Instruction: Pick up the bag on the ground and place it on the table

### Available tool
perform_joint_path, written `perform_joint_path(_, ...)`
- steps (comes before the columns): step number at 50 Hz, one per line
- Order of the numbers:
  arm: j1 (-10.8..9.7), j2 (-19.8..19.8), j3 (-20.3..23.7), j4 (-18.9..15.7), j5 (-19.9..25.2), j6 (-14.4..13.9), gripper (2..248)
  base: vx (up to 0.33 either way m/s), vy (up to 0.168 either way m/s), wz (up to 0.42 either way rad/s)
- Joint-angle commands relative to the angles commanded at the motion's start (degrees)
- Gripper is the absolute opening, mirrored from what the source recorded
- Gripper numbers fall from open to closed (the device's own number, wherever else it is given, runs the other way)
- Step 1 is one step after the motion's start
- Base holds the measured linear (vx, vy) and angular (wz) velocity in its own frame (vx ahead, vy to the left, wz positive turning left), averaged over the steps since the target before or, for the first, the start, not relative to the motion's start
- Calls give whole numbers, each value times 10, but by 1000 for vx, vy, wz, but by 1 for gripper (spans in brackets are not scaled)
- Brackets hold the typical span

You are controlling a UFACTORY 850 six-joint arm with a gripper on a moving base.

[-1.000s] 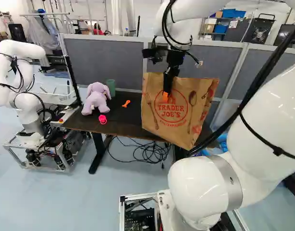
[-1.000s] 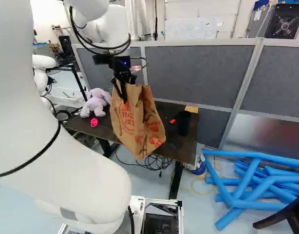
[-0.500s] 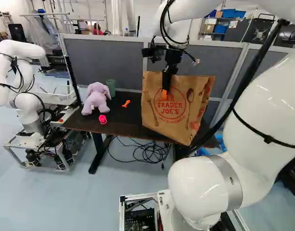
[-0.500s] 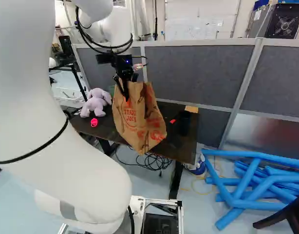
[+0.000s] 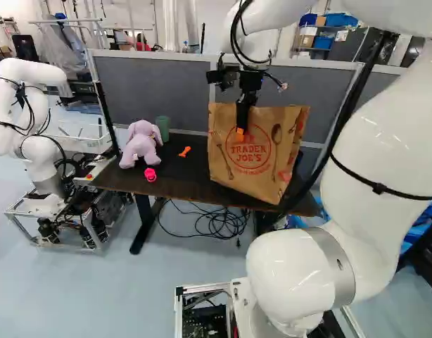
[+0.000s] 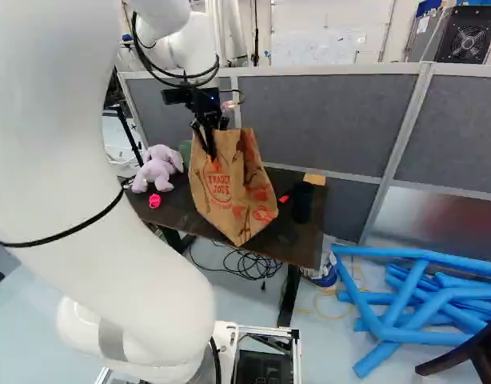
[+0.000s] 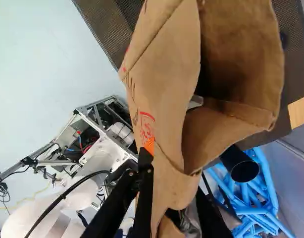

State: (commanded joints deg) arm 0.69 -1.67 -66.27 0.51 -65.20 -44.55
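The gripper (image 5: 242, 127) is at the top of the brown paper bag (image 5: 250, 156), on the side facing the base. In the wrist view the gripper (image 7: 164, 161) is shut on the bag's rim wall; one finger lies outside and the bag hides the other's tip. The bag (image 6: 227, 192) hangs slightly tilted, its mouth up and spread, in front of and partly over the dark table (image 6: 305, 244). Its lower corner is near the table's front edge; whether it touches the top I cannot tell. Something greyish shows inside the bag (image 7: 167, 74).
On the table are a purple plush toy (image 5: 140, 144), a pink ring (image 5: 150, 174), an orange piece (image 5: 184, 151), a green cup (image 5: 162, 128) and a black cup (image 6: 302, 202). Grey partitions (image 6: 325, 120) stand behind. Blue tubes (image 6: 405, 308) lie at right; another robot (image 5: 40, 162) stands left.
The arm has swung, carrying the held bag slightly left in the left base view and slightly right in the right base view; its lower end has risen a little. The base has not moved.
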Motion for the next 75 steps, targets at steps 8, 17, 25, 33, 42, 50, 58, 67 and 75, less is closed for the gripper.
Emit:
perform_joint_path(8, 3, -13, -14, -9, 2, 0, 21, 0, 0, 0)
perform_joint_path(17, 7, -28, -30, -11, 4, 0, 21, 0, 0, 0)
perform_joint_path(25, 11, -42, -45, -10, 4, 0, 21, 0, 0, 0)
perform_joint_path(33, 15, -54, -59, -1, 4, 0, 21, 0, 0, 0)
perform_joint_path(42, 21, -67, -74, 13, 4, 0, 21, 0, 0, 0)
perform_joint_path(50, 26, -79, -87, 26, 4, 0, 21, 0, 0, 0)
perform_joint_path(58, 31, -90, -100, 39, 7, 0, 21, 0, 0, 0)
perform_joint_path(67, 35, -103, -115, 50, 8, 0, 21, 0, 0, 0)
perform_joint_path(75, 36, -112, -125, 53, 8, 0, 21, 0, 0, 0)
